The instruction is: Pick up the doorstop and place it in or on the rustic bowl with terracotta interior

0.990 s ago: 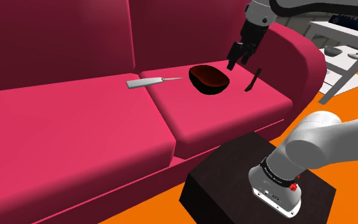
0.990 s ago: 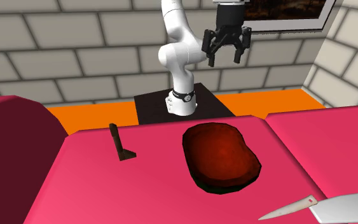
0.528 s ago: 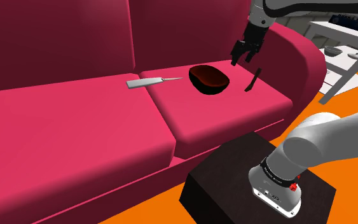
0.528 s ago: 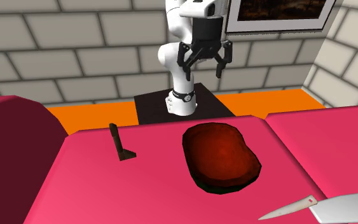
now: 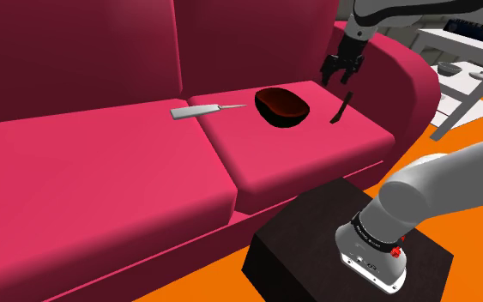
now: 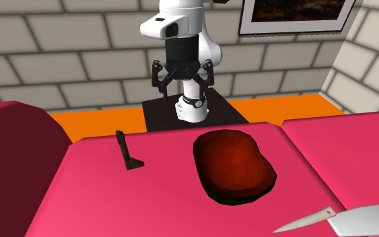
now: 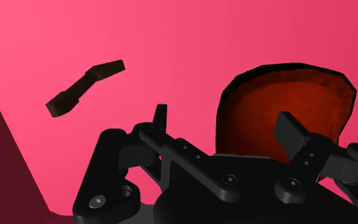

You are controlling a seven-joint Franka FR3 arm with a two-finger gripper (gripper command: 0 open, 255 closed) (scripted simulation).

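Standing on the sofa, the doorstop looks light, stiff and thin; pinching its stem should work. The end effector hangs spread, holding nothing

The doorstop is a dark brown, bent piece. It stands upright on its short foot, below the gripper and off to one side, untouched. The bowl, dark outside and terracotta-red inside, sits upright below the gripper's other side, near the doorstop but apart from it.
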